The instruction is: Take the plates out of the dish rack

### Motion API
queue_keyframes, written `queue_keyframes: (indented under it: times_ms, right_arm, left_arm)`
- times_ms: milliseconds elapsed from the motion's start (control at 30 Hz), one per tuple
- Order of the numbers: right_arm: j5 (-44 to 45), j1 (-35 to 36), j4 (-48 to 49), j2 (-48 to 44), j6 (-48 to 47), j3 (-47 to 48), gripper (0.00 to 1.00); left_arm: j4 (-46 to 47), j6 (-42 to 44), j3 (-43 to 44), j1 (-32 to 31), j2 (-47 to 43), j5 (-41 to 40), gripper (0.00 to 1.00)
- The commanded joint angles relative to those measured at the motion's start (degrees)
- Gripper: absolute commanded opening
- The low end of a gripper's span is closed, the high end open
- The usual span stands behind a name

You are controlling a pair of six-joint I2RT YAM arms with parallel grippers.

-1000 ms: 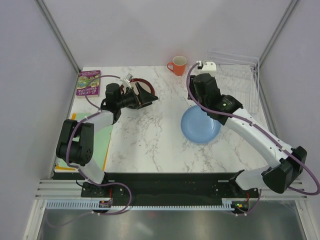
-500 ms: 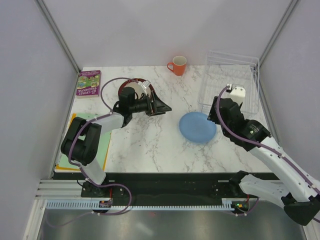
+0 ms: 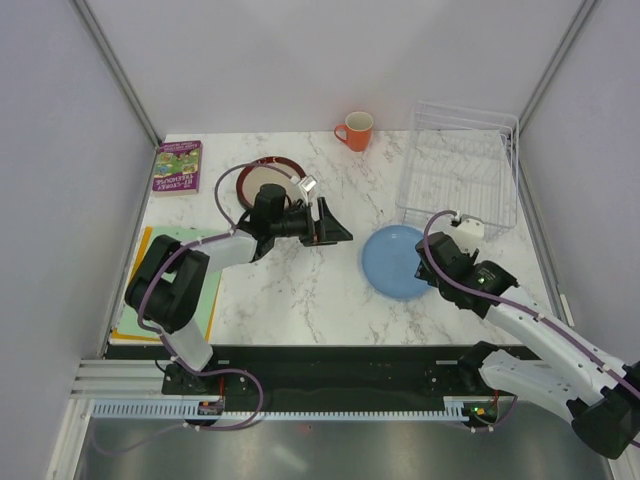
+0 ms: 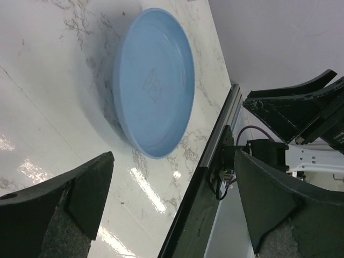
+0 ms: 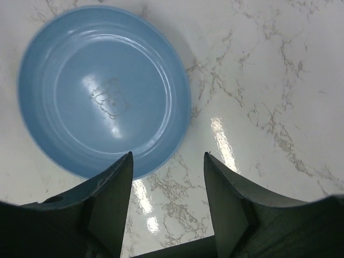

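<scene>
A light blue plate [image 3: 396,260] lies flat on the marble table; it also shows in the left wrist view [image 4: 153,80] and the right wrist view [image 5: 102,91]. A cream plate with a dark red rim [image 3: 272,170] lies at the back left, partly hidden by my left arm. The white wire dish rack [image 3: 460,168] stands at the back right with no plates in it. My left gripper [image 3: 338,234] is open and empty, left of the blue plate. My right gripper [image 3: 432,268] is open and empty, its fingertips [image 5: 126,161] by the plate's right edge.
An orange mug [image 3: 354,130] stands at the back centre. A book [image 3: 178,166] lies at the back left corner. Green and orange sheets [image 3: 200,295] lie along the left edge. The black base rail [image 3: 340,365] runs along the near edge.
My right arm has pulled back from the rack to the near right of the blue plate. My left gripper has moved right, away from the rimmed plate towards the blue plate.
</scene>
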Motion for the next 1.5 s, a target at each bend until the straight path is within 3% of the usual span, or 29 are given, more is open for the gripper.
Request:
queue_keyframes:
  times_ms: [0, 267, 700, 800, 933, 1033, 1467]
  right_arm:
    - [-1.1, -0.7, 1.0, -0.4, 6.7, -4.9, 0.62]
    - [-2.8, -2.1, 5.5, -1.8, 7.9, -11.2, 0.61]
    - [-12.7, -7.9, 25.0, 1.1, 5.2, -21.1, 0.56]
    - [-15.0, -9.4, 28.4, 1.5, 4.3, -22.8, 0.49]
    - [-15.4, -9.9, 29.8, 2.4, 2.9, -22.6, 0.15]
    - [-15.6, -10.2, 30.2, 2.5, 1.9, -21.5, 0.02]
    - [-15.9, -10.3, 30.9, 4.3, -1.4, -17.3, 0.0]
  left_arm:
    - [-2.7, 4.1, 1.8, -1.8, -0.3, -1.8, 1.0]
    - [-6.5, 6.9, 3.2, -3.6, -0.5, -3.7, 1.0]
    - [-9.1, 8.7, 3.4, -3.6, -1.8, -4.6, 1.0]
    - [-9.5, 9.1, 3.2, -3.5, -2.1, -4.8, 1.0]
    - [-9.7, 9.1, 3.3, -3.6, -2.0, -4.8, 1.0]
    - [-9.7, 9.1, 3.2, -3.6, -2.0, -5.1, 1.0]
    - [-11.5, 10.3, 2.3, -3.6, -2.8, -6.9, 1.0]
